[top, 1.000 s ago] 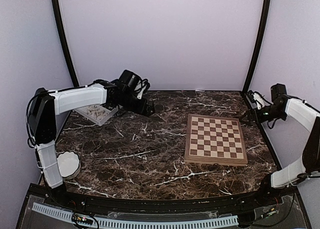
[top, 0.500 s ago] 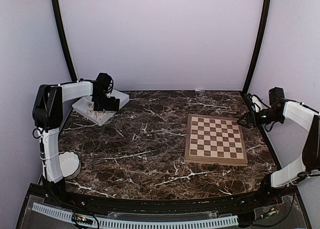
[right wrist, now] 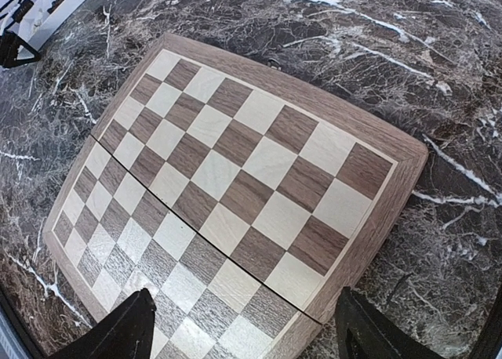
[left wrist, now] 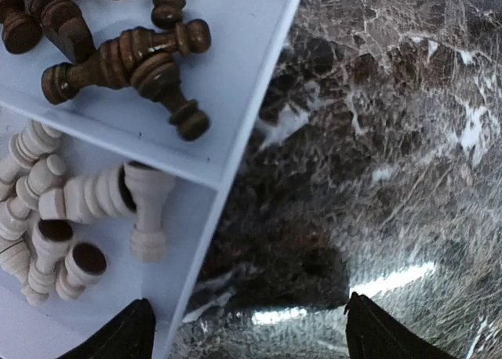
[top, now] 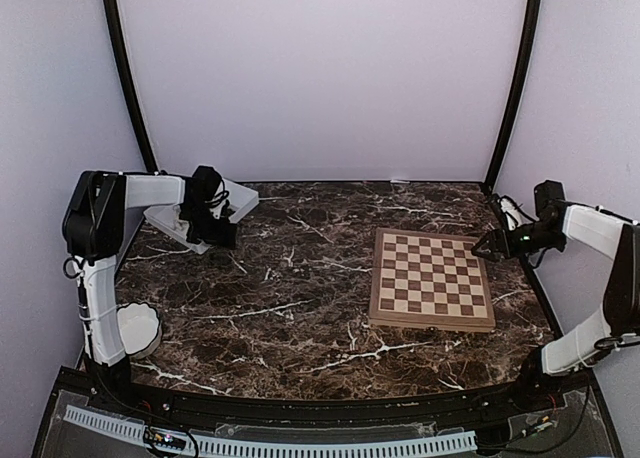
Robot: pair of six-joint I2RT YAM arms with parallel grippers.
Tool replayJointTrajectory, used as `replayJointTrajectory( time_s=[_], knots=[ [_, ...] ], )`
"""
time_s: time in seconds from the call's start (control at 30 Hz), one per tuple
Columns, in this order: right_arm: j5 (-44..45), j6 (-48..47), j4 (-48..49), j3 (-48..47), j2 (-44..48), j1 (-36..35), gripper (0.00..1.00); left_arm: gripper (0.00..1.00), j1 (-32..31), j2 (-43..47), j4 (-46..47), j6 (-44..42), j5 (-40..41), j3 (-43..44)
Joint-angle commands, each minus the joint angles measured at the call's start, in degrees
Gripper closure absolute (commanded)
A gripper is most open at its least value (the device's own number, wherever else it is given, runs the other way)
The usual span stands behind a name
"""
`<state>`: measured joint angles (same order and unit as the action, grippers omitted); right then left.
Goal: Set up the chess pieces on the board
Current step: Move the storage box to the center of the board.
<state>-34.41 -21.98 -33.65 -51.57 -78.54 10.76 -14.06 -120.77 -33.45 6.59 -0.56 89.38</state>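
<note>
Left hand, fingers apart, hangs over the tray edge, prob. to grab it. Right hand, also apart, hangs by the board, w/ no pieces on it yet.

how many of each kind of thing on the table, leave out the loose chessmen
square wooden chessboard: 1
white rectangular tray: 1
white scalloped bowl: 1
total: 3

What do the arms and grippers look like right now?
Both arms have white tubular links and black joints: left arm, right arm. Black cables loop at the right wrist. The left gripper and right gripper have dark, tapered fingers.
</note>
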Motion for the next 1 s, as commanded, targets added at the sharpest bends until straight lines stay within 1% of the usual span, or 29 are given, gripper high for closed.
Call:
replayJointTrajectory(
  time_s=[0.0,0.1,0.2,0.27,0.37,0.43,0.5,0.63,0.73,0.83,0.97],
  knots=[
    [-1.34,-0.4,0.53,-0.81,-1.03,-0.44,0.19,0.14,-1.32,8.7,-2.66,-1.16,-3.4,-8.6],
    [-1.4,-0.57,0.74,-0.94,-1.83,-0.72,0.19,0.14,-4.11,15.21,-0.18,-1.31,-6.83,-14.22],
    [-1.0,-1.03,0.55,-1.37,-3.38,-1.44,0.19,0.14,-8.26,18.26,-0.16,-0.33,-8.73,-18.96],
    [-0.56,-1.51,0.17,-2.0,-4.54,-2.27,0.2,0.14,-10.82,19.97,1.15,1.36,-11.46,-22.27],
    [0.0,-2.26,-0.53,-2.92,-6.38,-3.9,0.2,0.14,-13.5,22.68,7.7,5.99,-16.83,-29.3],
    [0.41,-2.63,-1.0,-3.6,-7.67,-5.23,0.2,0.14,-16.87,23.18,10.26,7.99,-18.07,-31.95],
    [0.65,-2.72,-1.4,-3.98,-8.28,-5.96,0.21,0.14,-18.94,22.94,11.29,8.8,-18.12,-33.26],
    [0.75,-2.81,-1.42,-3.59,-8.17,-6.63,0.21,0.15,-25.67,22.53,11.42,8.85,-16.96,-33.31],
    [0.84,-2.81,-1.16,-3.28,-7.93,-6.72,0.21,0.15,-31.17,21.92,12.07,8.56,-18.46,-32.79],
    [0.92,-2.81,-1.33,-3.35,-7.9,-6.74,0.21,0.15,-35.78,20.25,10.58,8.0,-19.63,-30.82],
    [0.76,-2.81,-1.48,-3.2,-7.37,-6.81,0.21,0.16,-39.51,19.0,7.84,7.31,-19.81,-29.51]
  ],
)
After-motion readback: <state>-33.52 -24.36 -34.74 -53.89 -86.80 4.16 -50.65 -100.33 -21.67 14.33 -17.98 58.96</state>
